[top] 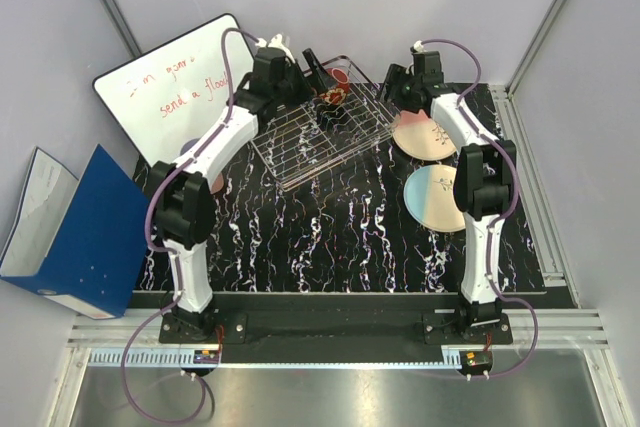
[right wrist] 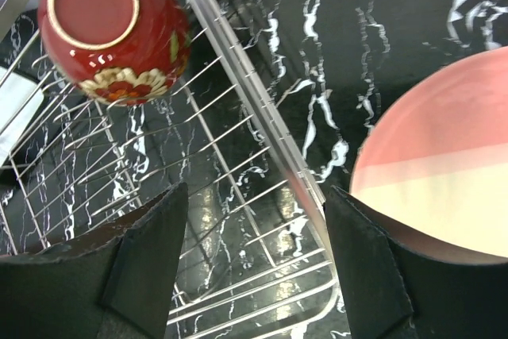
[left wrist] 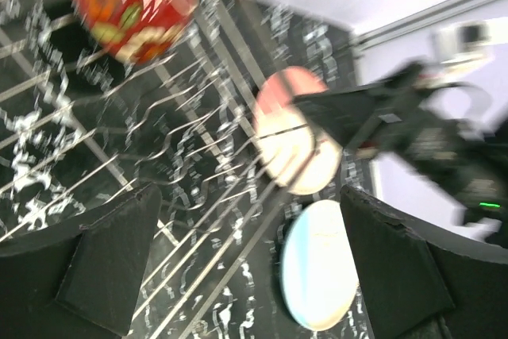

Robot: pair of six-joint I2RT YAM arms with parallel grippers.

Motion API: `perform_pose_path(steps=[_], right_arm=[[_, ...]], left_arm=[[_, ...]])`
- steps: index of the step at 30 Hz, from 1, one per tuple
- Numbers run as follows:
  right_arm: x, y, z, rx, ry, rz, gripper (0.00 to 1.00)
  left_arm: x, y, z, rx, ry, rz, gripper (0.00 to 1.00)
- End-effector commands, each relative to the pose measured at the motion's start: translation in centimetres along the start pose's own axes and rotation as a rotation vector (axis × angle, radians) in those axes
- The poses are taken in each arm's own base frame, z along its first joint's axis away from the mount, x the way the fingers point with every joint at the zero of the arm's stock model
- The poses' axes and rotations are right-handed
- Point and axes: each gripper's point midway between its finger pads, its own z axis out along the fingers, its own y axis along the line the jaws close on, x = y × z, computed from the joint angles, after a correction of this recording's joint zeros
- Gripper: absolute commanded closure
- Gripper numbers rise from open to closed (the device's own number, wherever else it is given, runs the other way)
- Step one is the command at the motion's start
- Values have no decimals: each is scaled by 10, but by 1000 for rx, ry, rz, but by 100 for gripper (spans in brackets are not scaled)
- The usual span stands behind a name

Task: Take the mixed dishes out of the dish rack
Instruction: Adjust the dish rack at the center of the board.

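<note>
The silver wire dish rack stands at the back middle of the marbled table. The glossy red patterned bowl lies tipped in its far part; it also shows in the left wrist view and base-up in the right wrist view. My left gripper is open and empty above the rack, beside the bowl. My right gripper is open and empty over the rack's right rim. The pink/cream plate and the light-blue/cream plate lie on the table right of the rack.
A lavender cup and a salmon-pink cup peek out on the table under my left arm. A whiteboard leans at the back left. A blue folder lies off the table's left edge.
</note>
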Motion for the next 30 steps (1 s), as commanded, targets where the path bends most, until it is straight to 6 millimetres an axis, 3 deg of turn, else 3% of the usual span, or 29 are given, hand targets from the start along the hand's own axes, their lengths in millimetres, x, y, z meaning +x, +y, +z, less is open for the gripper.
perform_pose_path(steps=[1, 7, 10, 11, 17, 21, 27, 30], right_arm=[[-28, 12, -9, -10, -86, -41, 23], [-9, -6, 3, 46, -36, -64, 24], [6, -11, 10, 47, 3, -60, 35], [10, -10, 11, 40, 14, -52, 43], [30, -15, 18, 37, 69, -29, 65], [35, -18, 8, 59, 75, 0, 100], [59, -10, -21, 51, 102, 24, 100], [60, -3, -39, 67, 80, 14, 100]], left_arm=[[-25, -38, -26, 104, -79, 61, 1], [-18, -34, -25, 100, -61, 59, 1], [-18, -34, -24, 101, -60, 63, 1], [-17, -34, -25, 101, -58, 64, 1], [-18, -36, -28, 105, -61, 73, 1], [-19, -37, -30, 105, -63, 78, 1], [-20, -37, -31, 104, -66, 92, 1], [-22, -34, -27, 94, -74, 106, 1]])
